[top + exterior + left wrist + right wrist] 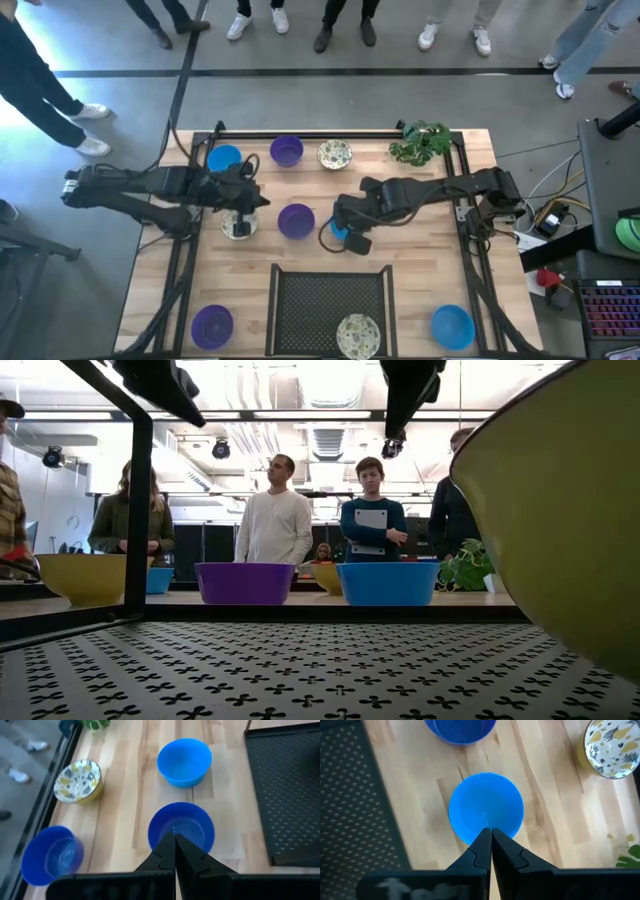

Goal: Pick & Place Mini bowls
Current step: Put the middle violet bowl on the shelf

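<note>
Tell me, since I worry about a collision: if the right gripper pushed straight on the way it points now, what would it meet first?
Probably the bright blue mini bowl. The right gripper, fingers closed, is well above it, so it would likely strike that bowl first. Exactly how high above it the tips are is unclear.

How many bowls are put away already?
One patterned bowl sits in the tray, so that one is probably done. Neither gripper holds anything. The right gripper hovers shut over a blue bowl, and the left gripper hovers shut over a purple bowl. Eight bowls sit outside the tray.
</note>
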